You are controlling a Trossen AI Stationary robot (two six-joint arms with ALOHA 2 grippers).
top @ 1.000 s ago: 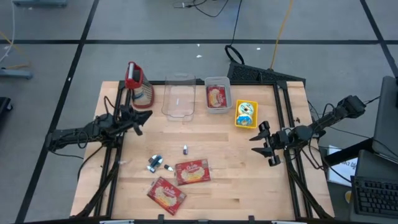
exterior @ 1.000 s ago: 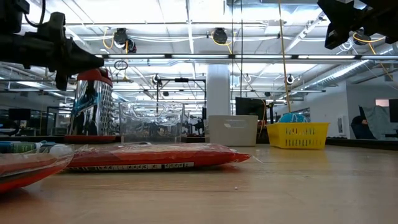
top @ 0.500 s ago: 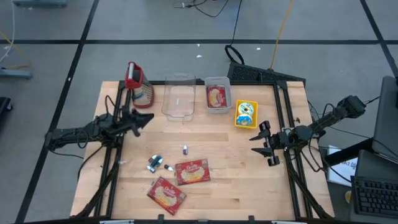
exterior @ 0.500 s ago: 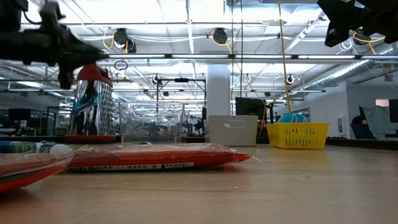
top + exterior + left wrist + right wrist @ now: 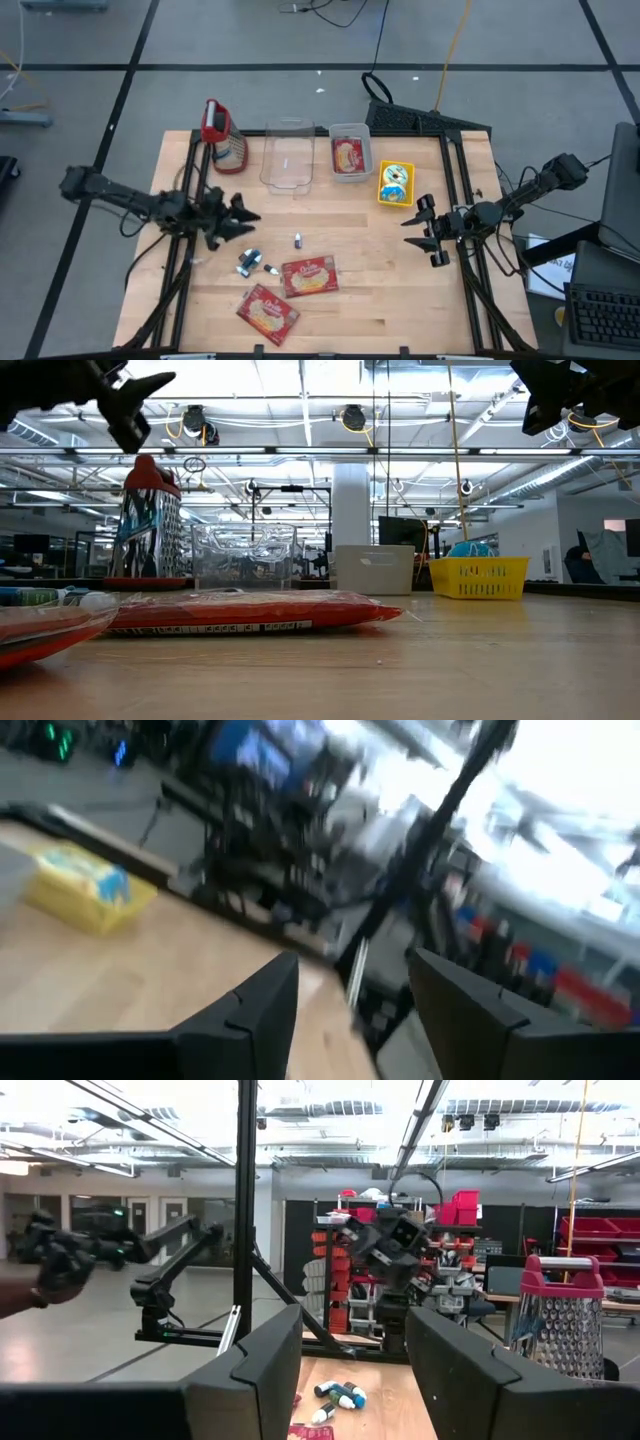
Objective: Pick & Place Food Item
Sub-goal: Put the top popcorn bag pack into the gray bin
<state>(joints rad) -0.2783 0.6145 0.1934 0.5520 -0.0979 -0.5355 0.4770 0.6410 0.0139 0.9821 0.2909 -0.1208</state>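
Food packets first: two red flat packets sit at the near edge of the wooden table, one closest to the front and another just behind it, neither touched by anything. Small capped tubes lie just left of those. Left gripper hangs over the table's left side, fingers spread apart and holding nothing. Right gripper waits off by the right edge, also parted and empty. Further back are a yellow basket, a grey bin with another red packet in it, a clear container, and a grater.
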